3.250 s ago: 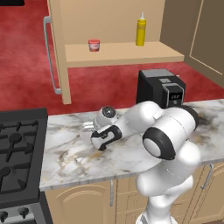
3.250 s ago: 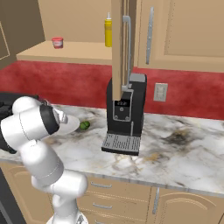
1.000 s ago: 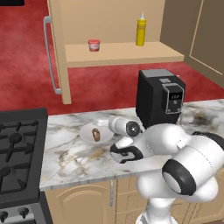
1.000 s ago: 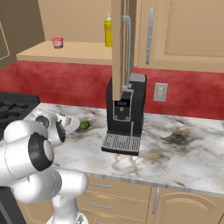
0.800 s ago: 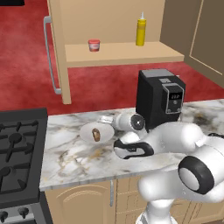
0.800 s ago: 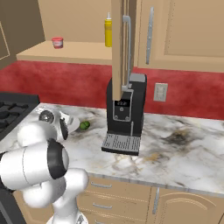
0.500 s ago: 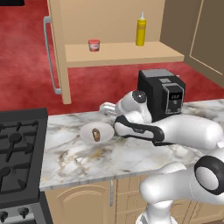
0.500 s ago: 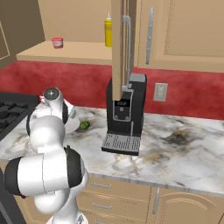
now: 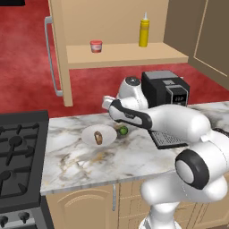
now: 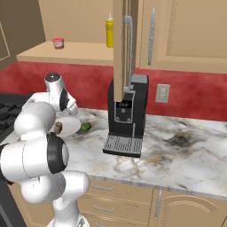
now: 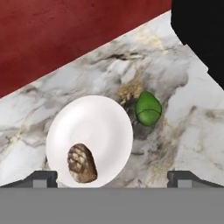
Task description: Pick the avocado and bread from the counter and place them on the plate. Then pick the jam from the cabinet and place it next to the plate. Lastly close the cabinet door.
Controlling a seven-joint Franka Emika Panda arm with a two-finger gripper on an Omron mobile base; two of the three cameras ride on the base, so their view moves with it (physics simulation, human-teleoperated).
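Observation:
The bread (image 11: 82, 163) lies on the white plate (image 11: 94, 122), toward its near rim; it also shows as a brown lump (image 9: 97, 137) on the plate (image 9: 106, 132) on the counter (image 9: 103, 163). The green avocado (image 11: 148, 108) rests on the marble just beside the plate, avocado (image 9: 122, 130) to its right. My gripper (image 11: 113, 178) hangs open above them, its fingertips wide apart with nothing between; the hand (image 9: 108, 105) sits above the plate's far edge. The red jam (image 9: 95, 46) stands on the cabinet (image 9: 125, 54) shelf. The cabinet door (image 9: 57, 49) stands open.
A black coffee machine (image 9: 167, 91) stands right of the avocado, close to the arm. A yellow squeeze bottle (image 9: 143, 30) shares the shelf with the jam. A stove (image 9: 18, 156) borders the counter on the left. The open door (image 10: 122, 48) juts out above the machine (image 10: 126, 119).
The hand has swung from low at the plate's front right up to behind and above it. The bread stays on the plate and the avocado beside it.

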